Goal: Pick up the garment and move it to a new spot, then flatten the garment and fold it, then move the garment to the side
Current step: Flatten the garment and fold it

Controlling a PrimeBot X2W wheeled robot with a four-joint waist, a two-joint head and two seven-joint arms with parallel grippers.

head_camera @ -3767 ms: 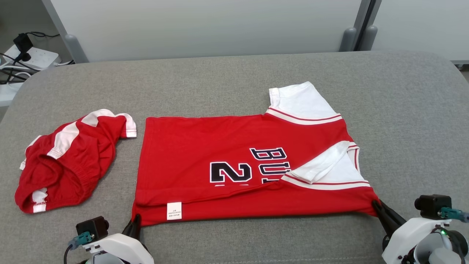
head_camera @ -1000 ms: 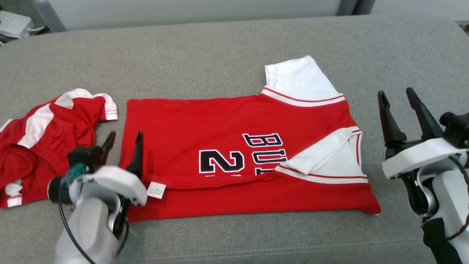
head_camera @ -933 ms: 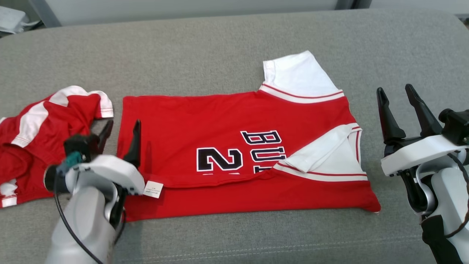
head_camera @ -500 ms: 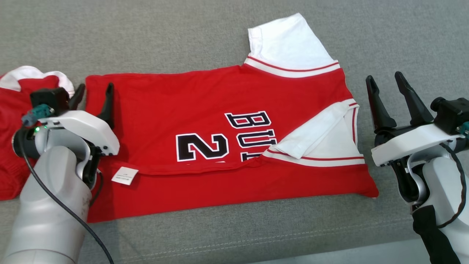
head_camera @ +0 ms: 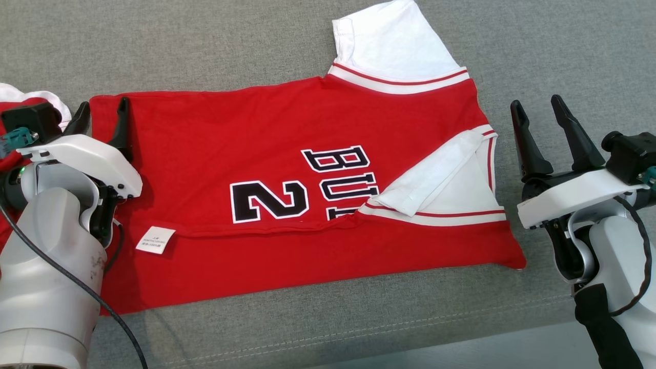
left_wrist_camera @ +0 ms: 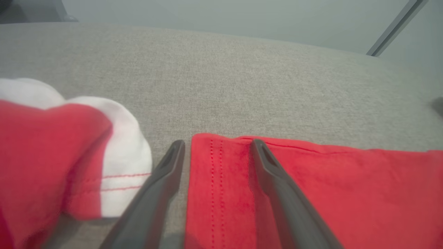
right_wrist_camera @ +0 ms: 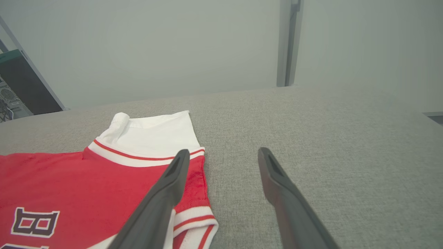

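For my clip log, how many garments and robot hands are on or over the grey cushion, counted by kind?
Red jersey: 1
Crumpled red-and-white garment: 1
Robot hands: 2 (left hand, right hand, both open)
Total: 4

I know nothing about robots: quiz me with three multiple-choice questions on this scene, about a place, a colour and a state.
1. Where is the small white label? A on the left part of the jersey; B on the printed number; C on the grey cushion.
2. What colour are the jersey's sleeves? A black; B white; C red.
3. How do the left arm's jaws stand? A shut on cloth; B open over the jersey's corner; C shut, empty.
Answers: 1 A, near its left end; 2 B, both white; 3 B, fingers apart.
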